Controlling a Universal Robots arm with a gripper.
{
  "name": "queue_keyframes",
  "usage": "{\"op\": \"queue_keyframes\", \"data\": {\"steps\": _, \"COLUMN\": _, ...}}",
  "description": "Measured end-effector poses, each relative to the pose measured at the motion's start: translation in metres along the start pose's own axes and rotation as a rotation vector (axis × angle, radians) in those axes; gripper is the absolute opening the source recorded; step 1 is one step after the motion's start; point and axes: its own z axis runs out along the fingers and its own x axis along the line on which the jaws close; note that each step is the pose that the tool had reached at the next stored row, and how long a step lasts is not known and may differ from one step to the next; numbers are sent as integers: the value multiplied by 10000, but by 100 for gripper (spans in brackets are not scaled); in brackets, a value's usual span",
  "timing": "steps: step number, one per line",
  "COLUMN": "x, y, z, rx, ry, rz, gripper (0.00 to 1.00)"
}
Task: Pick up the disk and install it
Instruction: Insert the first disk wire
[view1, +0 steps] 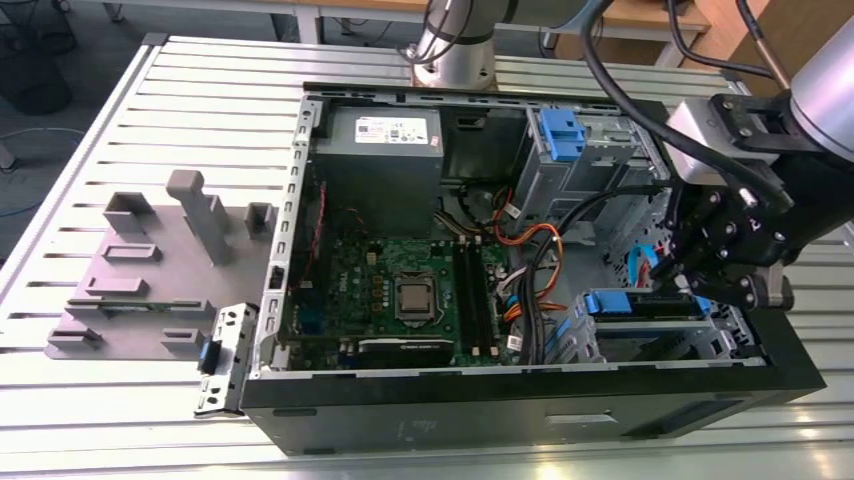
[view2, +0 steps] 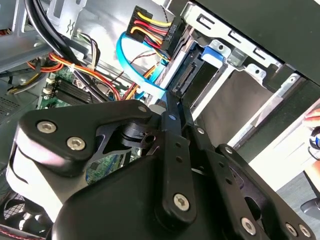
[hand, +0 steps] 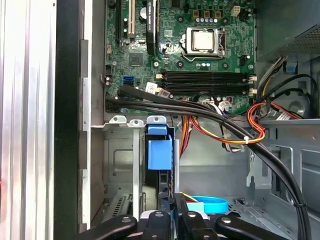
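The disk (view1: 627, 303) stands on edge in the drive bay at the case's front corner, on the exterior view's right; its blue carrier handle (hand: 159, 152) faces the motherboard. My gripper (view1: 678, 288) hangs over that bay. Its two black fingers lie close together, shut, with nothing seen between them. In the second wrist view the gripper (view2: 170, 102) has its tips right at the disk's connector end (view2: 186, 79). In the first wrist view the gripper (hand: 175, 202) sits just behind the disk's dark edge (hand: 162, 182).
The open computer case (view1: 534, 400) lies on a slatted metal table. A second blue carrier (view1: 558, 135) sits in the far cage, beside the grey power supply (view1: 384, 130). Thick black cables (hand: 235, 132) and a blue cable (view2: 135, 70) run near the bay. A grey fixture (view1: 147, 270) stands left of the case.
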Motion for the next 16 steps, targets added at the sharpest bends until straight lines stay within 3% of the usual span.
{"op": "queue_keyframes", "data": {"steps": 6, "x": 2, "y": 13, "z": 41, "rx": 34, "ry": -185, "rz": -31, "gripper": 16}}
{"op": "queue_keyframes", "data": {"steps": 16, "x": 29, "y": 13, "z": 70, "rx": 38, "ry": -193, "rz": -35, "gripper": 16}}
